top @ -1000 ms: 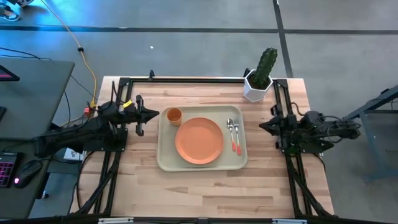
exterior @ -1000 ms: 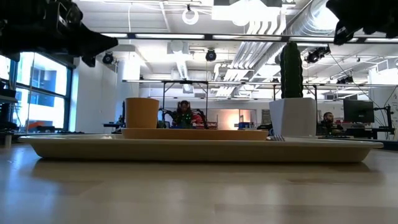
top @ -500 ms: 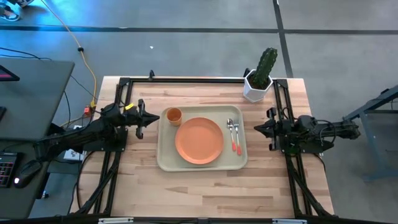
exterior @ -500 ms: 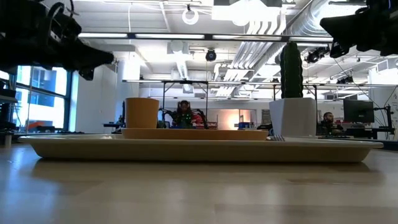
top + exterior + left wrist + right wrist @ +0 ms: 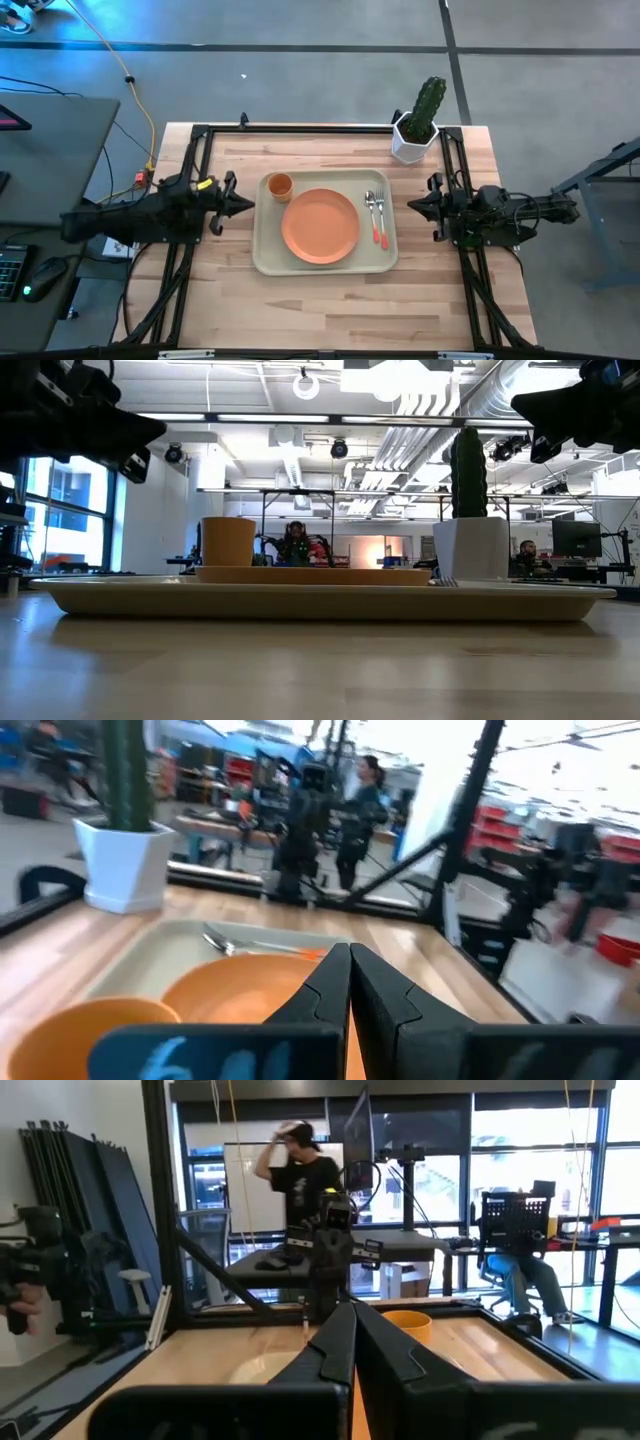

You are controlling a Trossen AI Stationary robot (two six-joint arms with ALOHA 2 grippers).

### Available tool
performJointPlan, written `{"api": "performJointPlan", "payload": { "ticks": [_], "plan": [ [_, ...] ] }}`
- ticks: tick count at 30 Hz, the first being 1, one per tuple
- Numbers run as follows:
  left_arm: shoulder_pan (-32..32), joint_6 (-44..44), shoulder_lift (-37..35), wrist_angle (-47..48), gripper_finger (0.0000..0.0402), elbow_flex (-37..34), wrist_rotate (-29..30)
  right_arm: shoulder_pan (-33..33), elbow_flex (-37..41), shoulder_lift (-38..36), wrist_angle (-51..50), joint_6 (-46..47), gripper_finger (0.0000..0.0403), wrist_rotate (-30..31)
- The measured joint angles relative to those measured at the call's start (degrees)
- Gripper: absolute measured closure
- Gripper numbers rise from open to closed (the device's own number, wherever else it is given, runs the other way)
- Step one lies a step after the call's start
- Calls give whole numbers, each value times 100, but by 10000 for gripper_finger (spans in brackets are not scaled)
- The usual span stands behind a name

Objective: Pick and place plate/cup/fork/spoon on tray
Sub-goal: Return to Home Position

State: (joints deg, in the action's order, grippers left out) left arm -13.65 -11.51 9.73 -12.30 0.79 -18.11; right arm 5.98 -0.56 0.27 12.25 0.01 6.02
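Note:
The cream tray point(image 5: 268, 255) lies mid-table. On it rest the orange plate point(image 5: 320, 226), the orange cup point(image 5: 280, 185) upright at its far left corner, and the fork point(image 5: 381, 222) and spoon point(image 5: 372, 210) side by side along its right part. My left gripper point(image 5: 250, 204) is shut and empty, just left of the tray, above the table. My right gripper point(image 5: 410, 206) is shut and empty, just right of the tray. Their shut fingertips show in the left wrist view point(image 5: 349, 952) and the right wrist view point(image 5: 350, 1308).
A white pot with a green cactus point(image 5: 418, 125) stands at the table's far right corner. Black frame rails point(image 5: 300, 128) run along the far and side edges. Bare wood lies near the front edge point(image 5: 330, 310). People show in the room beyond the table.
My left gripper has moved toward the table's near edge, away from the cup. My right gripper has gone a little toward the tray and come lower. Both stay shut. The things on the tray have kept still.

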Motion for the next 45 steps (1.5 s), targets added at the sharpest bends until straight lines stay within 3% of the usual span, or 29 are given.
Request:
{"api": "performJointPlan", "payload": {
  "ticks": [3,8,11,17,23,35,39,45],
  "plan": [
    [530,219,-166,553,401,317,619,0,2,0,-11,2,403,0],
    [1136,924,-446,2909,401,1308,1513,0,2,0,-29,2,403,0],
    [1294,1435,-712,2795,401,1305,1800,0,2,2,-60,2,402,0],
    [1347,1241,-955,2465,401,724,1733,0,4,5,-133,2,402,0],
    [1511,1069,-818,959,401,-16,1715,0,4,11,-188,2,402,0],
    [1786,1405,-808,846,401,-10,2295,0,7,20,-360,2,402,-11],
    [1786,1075,-808,1035,401,-10,2523,0,7,20,-367,2,402,-11],
    [1786,1209,-782,1070,401,-10,2555,0,7,20,-369,2,402,-14]
  ]
}}
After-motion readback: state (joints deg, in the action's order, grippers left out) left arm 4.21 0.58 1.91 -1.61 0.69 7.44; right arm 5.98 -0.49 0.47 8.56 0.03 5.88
